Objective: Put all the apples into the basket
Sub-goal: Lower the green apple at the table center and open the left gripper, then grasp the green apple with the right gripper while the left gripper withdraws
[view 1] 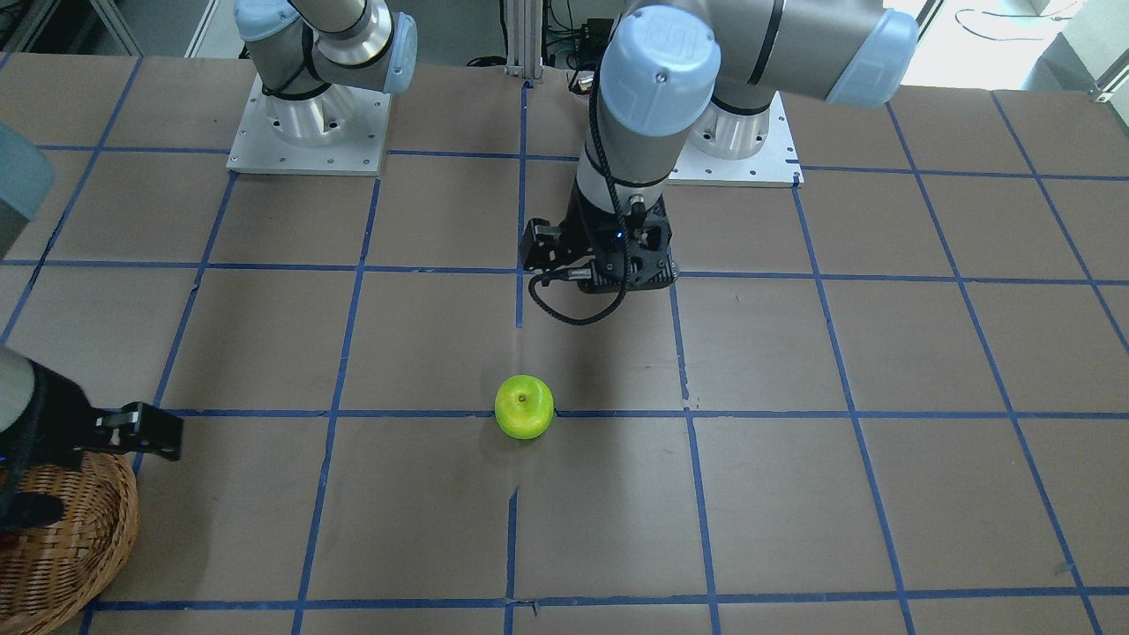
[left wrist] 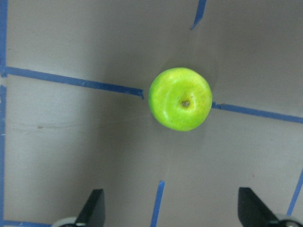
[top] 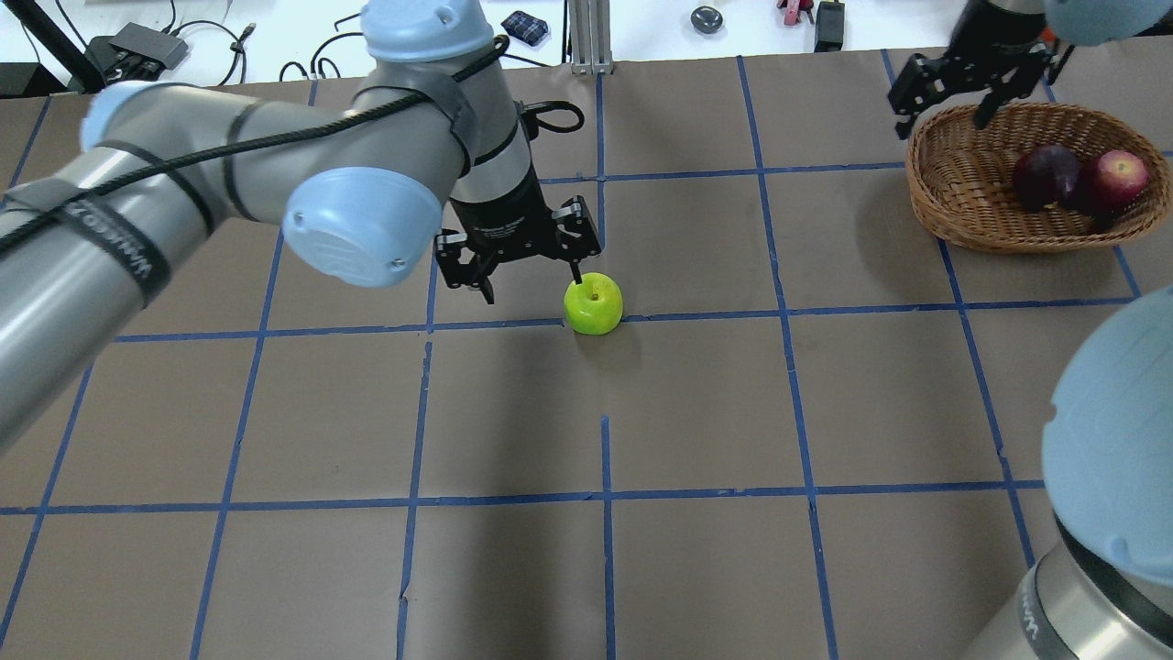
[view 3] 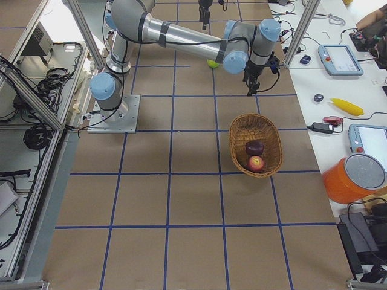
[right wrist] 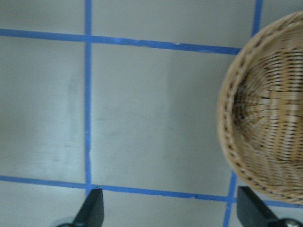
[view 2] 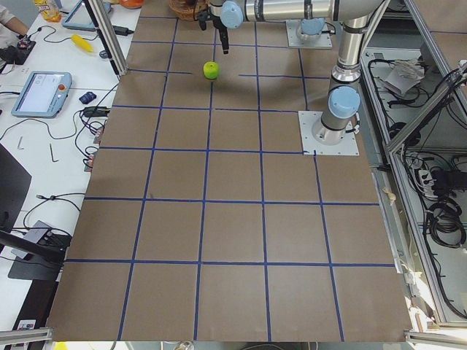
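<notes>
Brown paper gridded with blue tape covers the table (top: 696,412). The basket (top: 962,183) holds a maroon apple (top: 1045,176) and a red apple (top: 1116,176), touching. Well apart from the basket lies the green apple (top: 593,303), with the left gripper (top: 531,285) hovering near it, fingers spread. The right gripper (top: 944,124) hangs by the basket's rim, fingers apart.

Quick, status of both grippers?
Left gripper: open, empty, near the green apple.
Right gripper: open, empty, by the basket.
</notes>
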Tool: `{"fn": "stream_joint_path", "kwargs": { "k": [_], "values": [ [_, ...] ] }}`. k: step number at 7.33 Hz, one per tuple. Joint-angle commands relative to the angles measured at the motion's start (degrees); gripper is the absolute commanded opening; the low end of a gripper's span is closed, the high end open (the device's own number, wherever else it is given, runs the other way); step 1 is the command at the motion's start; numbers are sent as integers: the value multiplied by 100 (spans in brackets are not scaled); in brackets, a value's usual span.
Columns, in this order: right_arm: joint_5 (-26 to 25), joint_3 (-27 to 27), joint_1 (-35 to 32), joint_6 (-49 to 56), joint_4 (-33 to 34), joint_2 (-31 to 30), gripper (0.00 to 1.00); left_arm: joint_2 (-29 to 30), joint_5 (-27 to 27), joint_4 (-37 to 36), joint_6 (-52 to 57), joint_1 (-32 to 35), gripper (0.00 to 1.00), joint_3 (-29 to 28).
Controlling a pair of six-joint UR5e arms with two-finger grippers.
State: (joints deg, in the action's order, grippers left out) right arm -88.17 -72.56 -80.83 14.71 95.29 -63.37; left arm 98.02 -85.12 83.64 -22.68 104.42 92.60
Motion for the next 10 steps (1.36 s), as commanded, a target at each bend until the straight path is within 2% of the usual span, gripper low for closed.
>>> {"fn": "stream_joint_path", "kwargs": {
  "k": [1,2,3,4,5,7,10],
  "values": [
    [204,-187,-1053,-1348,-82,-44,100,-869,-321,671,447,-464,100,47],
    [178,-328,-1554,-2157,241,-18,100,-985,-312,628,779,-693,100,108],
    [195,-381,-1855,-2643,688,9,100,-1065,-286,584,1583,-1008,100,109],
    [195,-521,-2127,-3136,762,70,100,-1135,-294,575,2348,-1333,100,109],
    [195,-740,-2513,-3384,1085,227,100,-1188,-295,566,2547,-1389,100,109],
    [187,-1206,-3051,-4401,2434,596,100,-1233,-312,575,2347,-1398,100,109],
    [81,-1558,-3132,-4450,2590,641,100,-1312,-312,566,2347,-1407,100,223]
  ]
}}
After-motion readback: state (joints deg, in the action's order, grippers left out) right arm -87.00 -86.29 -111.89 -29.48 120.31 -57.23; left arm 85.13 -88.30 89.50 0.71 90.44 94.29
